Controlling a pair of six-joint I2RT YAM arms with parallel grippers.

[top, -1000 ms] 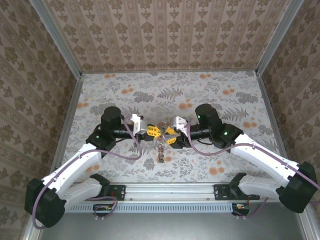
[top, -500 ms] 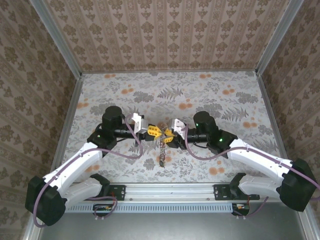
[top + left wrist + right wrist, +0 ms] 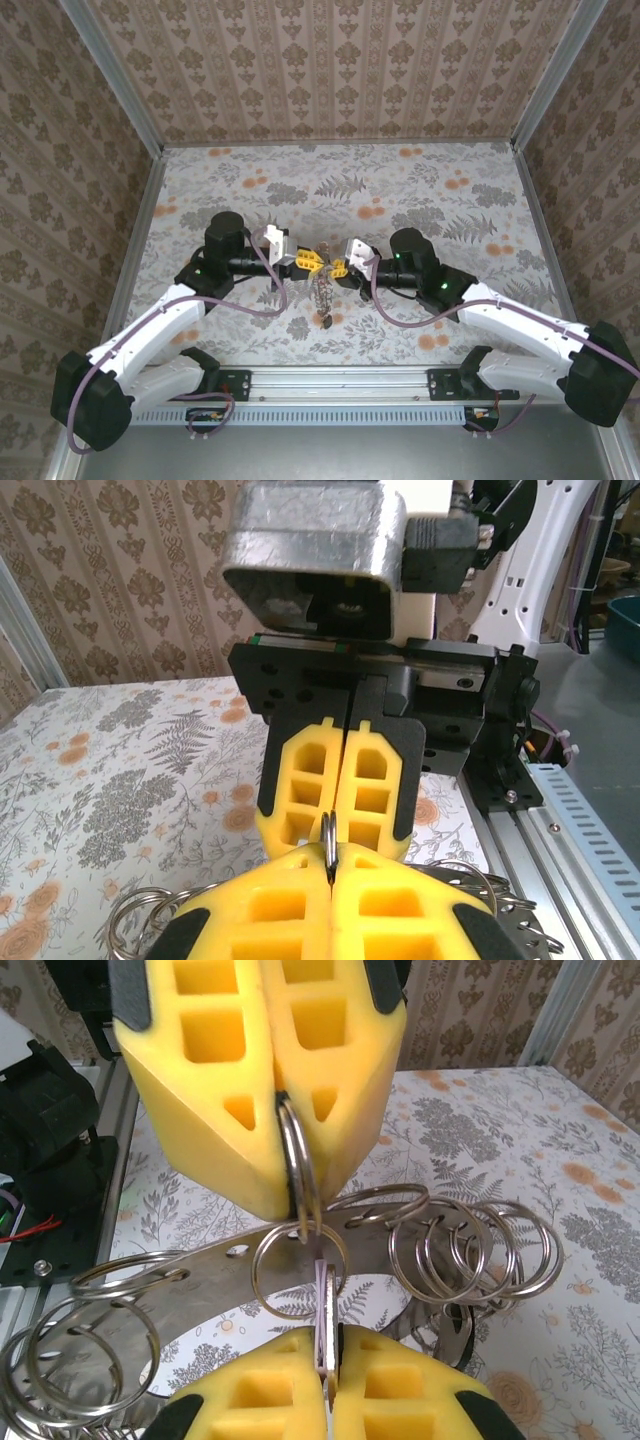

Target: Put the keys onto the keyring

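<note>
Left gripper point(image 3: 287, 1195), at 12 o'clock, pressed shut on small steel split ring point(image 3: 296, 1160). Right gripper point(image 3: 325, 1360), at 6 o'clock, pinching thin steel piece point(image 3: 326, 1305), possibly a key, just below it. Behind hangs flat grey steel keyring band point(image 3: 200, 1265), held aloft. Threading unfinished, I judge.

Seen from above, the hanging metal bundle point(image 3: 322, 293) is too small to tell its parts apart (the dark bit point(image 3: 325, 322) below it likewise). In the right wrist view the fingers point(image 3: 400, 1400) of the right gripper point(image 3: 327, 1355) are cut off by the bottom edge and swallow most of a thin flat piece point(image 3: 325, 1300); what it is stays unclear. The left gripper point(image 3: 295, 1195) runs off the top, its fingers point(image 3: 200, 1080) hiding the upper arc of a small ring point(image 3: 297, 1160). Loose rings point(image 3: 60, 1360) at left are cropped.
</note>
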